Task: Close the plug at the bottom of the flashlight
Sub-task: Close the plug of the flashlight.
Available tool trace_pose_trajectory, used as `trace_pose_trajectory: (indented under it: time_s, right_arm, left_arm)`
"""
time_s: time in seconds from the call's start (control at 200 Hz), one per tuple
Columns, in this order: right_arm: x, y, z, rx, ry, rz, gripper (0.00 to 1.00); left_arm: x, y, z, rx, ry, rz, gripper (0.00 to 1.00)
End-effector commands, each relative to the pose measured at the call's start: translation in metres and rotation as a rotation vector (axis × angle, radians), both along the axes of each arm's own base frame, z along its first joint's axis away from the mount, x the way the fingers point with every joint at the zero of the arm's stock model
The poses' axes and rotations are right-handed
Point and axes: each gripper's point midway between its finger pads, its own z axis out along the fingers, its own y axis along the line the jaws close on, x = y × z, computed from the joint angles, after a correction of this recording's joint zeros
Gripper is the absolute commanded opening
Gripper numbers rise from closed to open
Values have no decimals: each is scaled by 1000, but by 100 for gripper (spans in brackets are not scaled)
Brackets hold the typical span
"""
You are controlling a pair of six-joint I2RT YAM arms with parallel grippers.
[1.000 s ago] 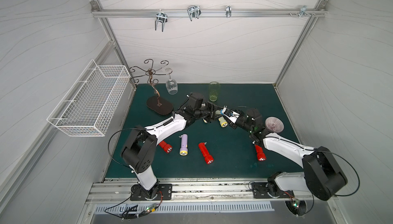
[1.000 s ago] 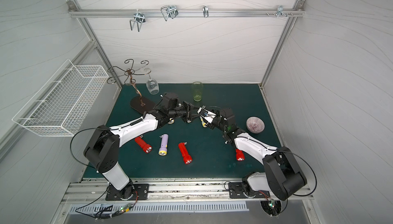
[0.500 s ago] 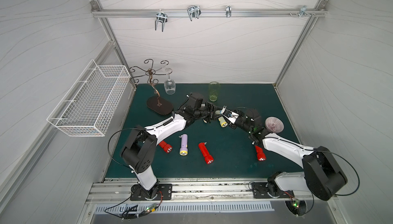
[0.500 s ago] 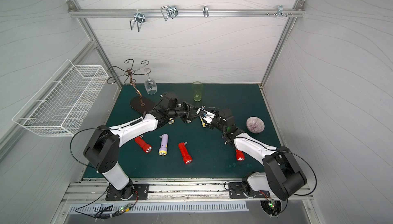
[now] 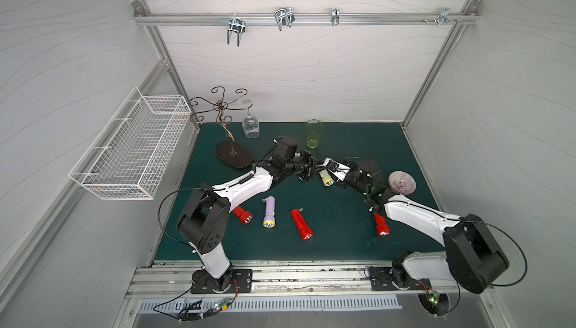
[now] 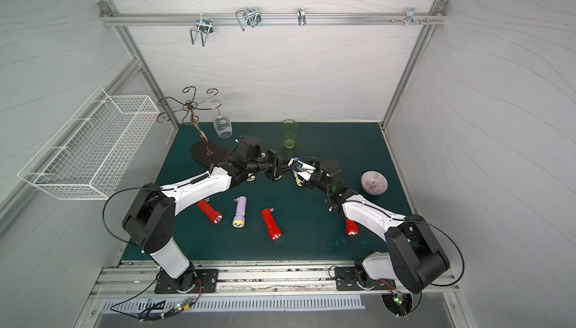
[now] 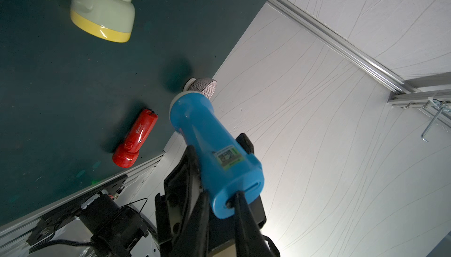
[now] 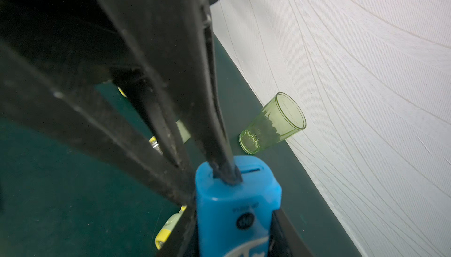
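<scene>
Okay, your right gripper (image 7: 219, 149) is pinching the blue flashlight (image 7: 195, 121) mid-air above the mat (image 5: 343, 217), and the left gripper (image 8: 220, 174), tips pressed together, sits on its bottom end. Push straight along the body and hold firm so nothing pivots.

Camera setup: overhead stereo pair, two wrist cameras.
Both top views look down from high above the table's (image 5: 343, 217) front edge, covering all of it; both wrist views sit close on the blue flashlight (image 7: 202, 141), from opposite ends.
</scene>
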Motion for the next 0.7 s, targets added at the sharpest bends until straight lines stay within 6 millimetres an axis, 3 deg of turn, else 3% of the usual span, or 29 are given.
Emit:
trace_pose_trajectory:
  time_s: [0.0, 0.27, 0.695]
  right_arm:
    - [-15, 31, 46, 115, -92, 126, 0]
    - [-4, 18, 37, 154, -25, 2, 0]
    - [14, -22, 5, 112, 157, -276, 0]
  left_arm:
    - [-3, -10, 10, -45, -3, -19, 17]
    - [5, 6, 13, -14, -80, -8, 15]
    - [29, 70, 9, 200, -335, 4, 19]
